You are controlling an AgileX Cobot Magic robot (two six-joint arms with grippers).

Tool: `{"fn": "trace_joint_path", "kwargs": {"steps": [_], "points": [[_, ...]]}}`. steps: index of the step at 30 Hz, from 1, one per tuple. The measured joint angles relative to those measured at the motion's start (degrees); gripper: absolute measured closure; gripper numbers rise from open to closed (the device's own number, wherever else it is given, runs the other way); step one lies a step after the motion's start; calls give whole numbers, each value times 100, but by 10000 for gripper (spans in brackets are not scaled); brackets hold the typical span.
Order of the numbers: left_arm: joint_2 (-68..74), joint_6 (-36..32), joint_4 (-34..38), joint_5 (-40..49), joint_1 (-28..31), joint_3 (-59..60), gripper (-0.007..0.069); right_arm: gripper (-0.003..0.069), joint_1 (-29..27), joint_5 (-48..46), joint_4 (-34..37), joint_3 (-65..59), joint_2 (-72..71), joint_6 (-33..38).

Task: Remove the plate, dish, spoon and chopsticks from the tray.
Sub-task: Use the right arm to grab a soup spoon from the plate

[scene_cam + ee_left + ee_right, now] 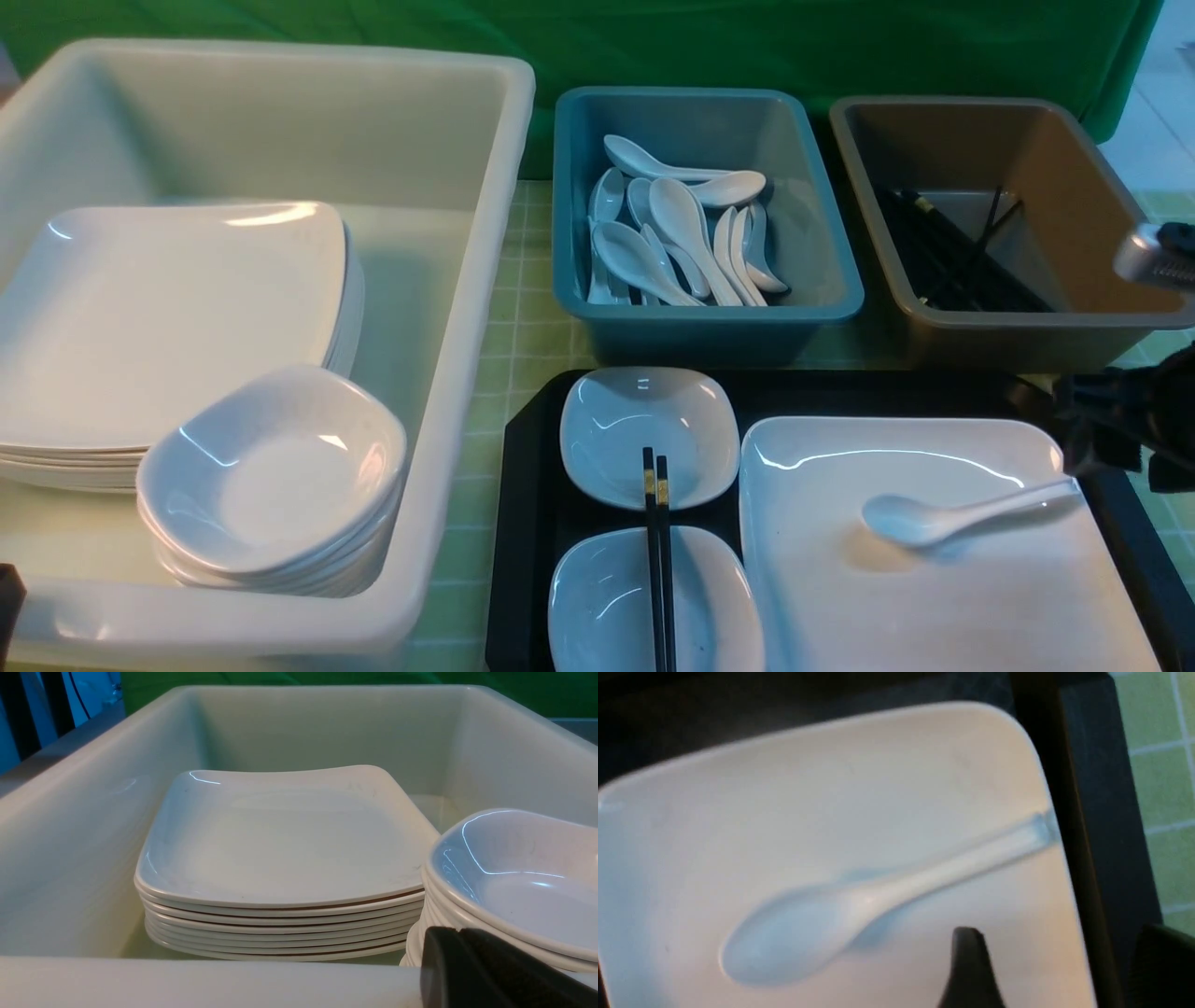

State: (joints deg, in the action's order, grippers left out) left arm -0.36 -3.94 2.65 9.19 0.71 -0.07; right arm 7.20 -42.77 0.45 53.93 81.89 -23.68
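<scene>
The black tray [523, 485] lies at the front right. On it the large white plate [934, 607] carries the white spoon [934, 518], handle toward the right. Two small white dishes [644, 434] [607, 607] sit to its left, with the black chopsticks [658, 560] lying across them. My right gripper [1088, 448] hangs at the spoon's handle end; in the right wrist view it [1064, 947] is open and empty over the plate's [784, 788] rim, beside the spoon [859, 910]. My left gripper [458, 930] is shut and empty at the white tub's front wall.
A big white tub [467, 280] on the left holds stacked plates [159, 317] and stacked bowls [271, 467]. A teal tub [709, 331] holds several spoons. A brown tub [1018, 331] holds chopsticks. Both stand right behind the tray.
</scene>
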Motion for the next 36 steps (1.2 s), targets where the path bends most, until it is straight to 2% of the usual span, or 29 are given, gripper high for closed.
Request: {"fn": "trace_joint_path", "kwargs": {"steps": [7, 9, 14, 24, 32, 36], "points": [[0, -5, 0, -5, 0, 0, 624, 191, 0, 220, 135, 234, 974, -1663], [0, -5, 0, -5, 0, 0, 624, 191, 0, 294, 333, 234, 1120, -1872], [0, -12, 0, -5, 0, 0, 624, 191, 0, 684, 708, 234, 1318, -2184], [0, -12, 0, -5, 0, 0, 624, 190, 0, 699, 691, 240, 1692, -2764], [0, -12, 0, -5, 0, 0, 624, 191, 0, 756, 679, 261, 1830, -2783], [0, -12, 0, -1, 0, 0, 624, 258, 0, 798, 679, 261, 1837, -2773]]}}
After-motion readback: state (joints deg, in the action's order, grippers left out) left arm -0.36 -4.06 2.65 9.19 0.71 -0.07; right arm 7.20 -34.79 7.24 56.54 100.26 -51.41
